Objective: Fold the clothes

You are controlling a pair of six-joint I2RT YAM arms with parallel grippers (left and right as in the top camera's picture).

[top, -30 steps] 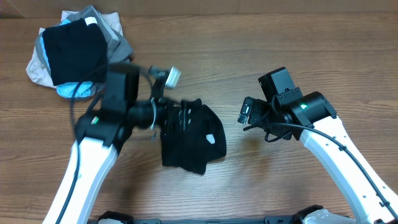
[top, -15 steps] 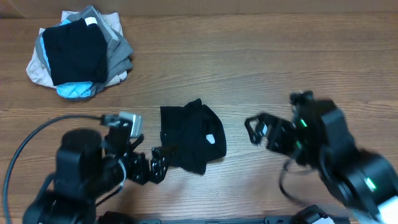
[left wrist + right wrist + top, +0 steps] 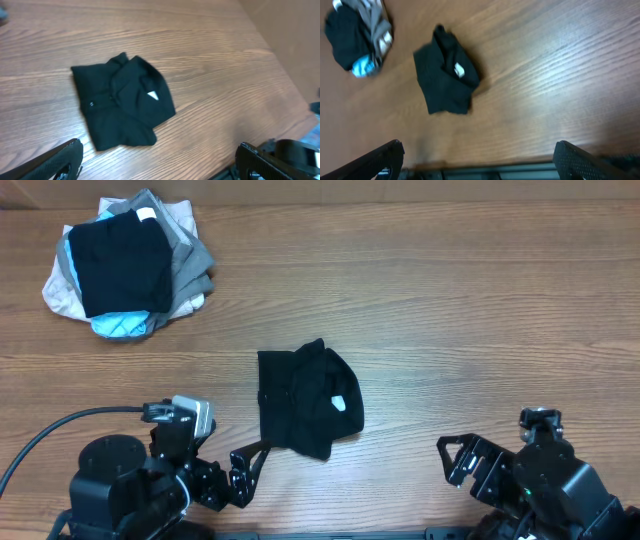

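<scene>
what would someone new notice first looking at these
A black shirt lies bunched in a rough fold in the middle of the wooden table. A pile of garments sits at the far left corner. The left gripper and right gripper hang at the near edge, fingers open, touching nothing.

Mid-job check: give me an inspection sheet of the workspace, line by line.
Surface: wooden table, no spills seen.
Job's things: black shirt, a compact, roughly folded bundle at centre, small white mark showing.
Clutter: garment pile at the far left, apart from the shirt.
Grippers: left gripper and right gripper both open, jaws empty, near the front edge, off the shirt.
Cables: black cable looping beside the left arm.
Surroundings: blurred brown area beyond the table edge.
</scene>
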